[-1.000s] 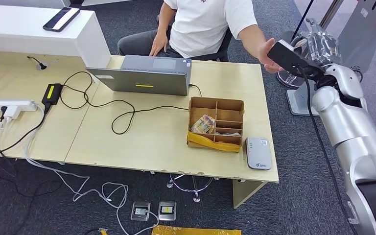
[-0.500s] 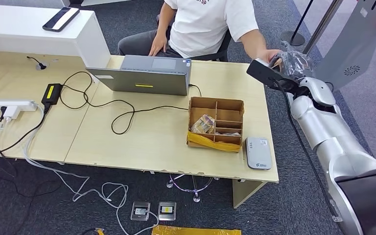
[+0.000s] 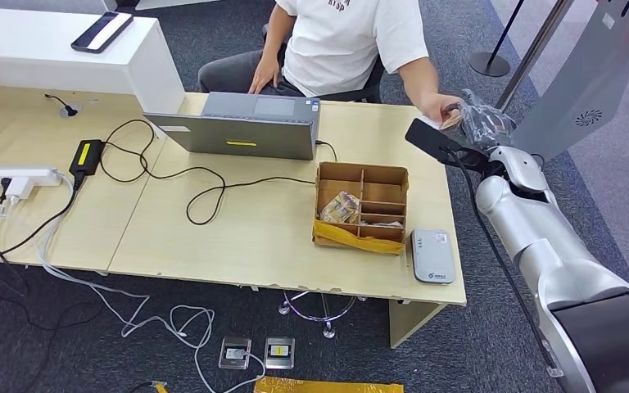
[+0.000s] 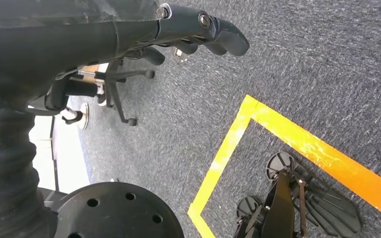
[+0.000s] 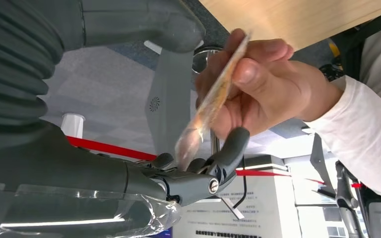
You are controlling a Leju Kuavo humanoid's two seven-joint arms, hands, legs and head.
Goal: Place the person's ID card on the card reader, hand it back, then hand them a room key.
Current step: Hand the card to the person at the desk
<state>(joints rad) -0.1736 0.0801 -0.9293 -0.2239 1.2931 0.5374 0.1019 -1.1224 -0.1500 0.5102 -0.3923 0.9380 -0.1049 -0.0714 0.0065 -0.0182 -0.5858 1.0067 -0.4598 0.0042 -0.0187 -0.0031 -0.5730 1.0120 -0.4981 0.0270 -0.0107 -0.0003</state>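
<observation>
The person's hand pinches the ID card, seen edge-on, and its lower end reaches in among my right hand's fingers. The thumb stands well off the card, so my right hand holds nothing. That hand hovers off the table's far right corner, beside the person's hand. The white card reader lies at the table's front right corner. A cardboard box with compartments and some cards sits just left of it. My left hand hangs over the carpet holding nothing, fingers loosely extended.
A laptop stands mid-table with a black cable looping in front. The person sits behind the table. A grey sign panel and a stanchion base stand to the right of my arm.
My right arm has swung left and in toward the table's far right corner. The person's hand has stayed close to my hand.
</observation>
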